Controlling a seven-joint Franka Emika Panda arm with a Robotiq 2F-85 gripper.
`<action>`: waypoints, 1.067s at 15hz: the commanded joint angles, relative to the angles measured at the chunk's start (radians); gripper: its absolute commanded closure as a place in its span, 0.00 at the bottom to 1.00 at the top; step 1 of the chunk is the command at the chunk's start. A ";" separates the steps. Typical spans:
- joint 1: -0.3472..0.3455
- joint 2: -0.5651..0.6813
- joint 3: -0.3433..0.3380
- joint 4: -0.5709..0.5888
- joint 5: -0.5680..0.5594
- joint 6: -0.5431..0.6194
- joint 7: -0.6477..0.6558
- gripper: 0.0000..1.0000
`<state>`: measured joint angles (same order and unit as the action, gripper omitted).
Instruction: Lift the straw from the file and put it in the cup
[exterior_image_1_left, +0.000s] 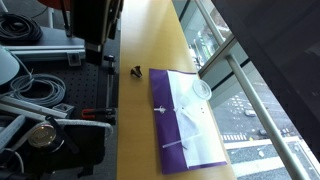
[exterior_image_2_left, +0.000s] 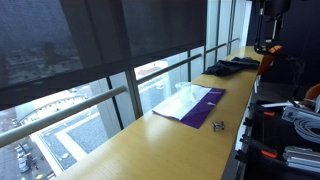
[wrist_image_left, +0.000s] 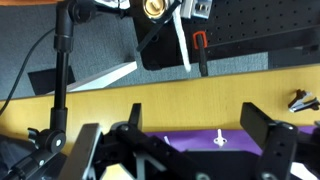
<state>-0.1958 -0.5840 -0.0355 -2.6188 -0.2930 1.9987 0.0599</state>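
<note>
The purple file (exterior_image_1_left: 185, 125) lies flat on the wooden table, its darker spine strip toward the table's middle; it also shows in an exterior view (exterior_image_2_left: 190, 103). The clear cup (exterior_image_1_left: 203, 90) stands at the file's window-side corner. I cannot make out the straw on the pale front. In the wrist view my gripper (wrist_image_left: 195, 112) is open and empty above the table. The file's purple spine (wrist_image_left: 195, 142), with a small white fastener (wrist_image_left: 220, 137), lies between the fingers low in that view.
A small black clip (exterior_image_1_left: 135, 70) lies on the table beside the file, also in the wrist view (wrist_image_left: 303, 100) and an exterior view (exterior_image_2_left: 218, 125). Dark items (exterior_image_2_left: 230, 67) lie further along. A window railing (exterior_image_1_left: 250, 95) borders one side; cables and equipment (exterior_image_1_left: 40, 90) the other.
</note>
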 joint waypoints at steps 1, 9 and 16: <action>-0.034 0.180 -0.020 0.054 -0.081 0.232 0.079 0.00; -0.020 0.676 -0.129 0.380 0.071 0.443 -0.208 0.00; 0.036 0.930 -0.118 0.560 0.034 0.513 -0.113 0.00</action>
<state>-0.1938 0.2578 -0.1461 -2.1309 -0.2458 2.4859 -0.1011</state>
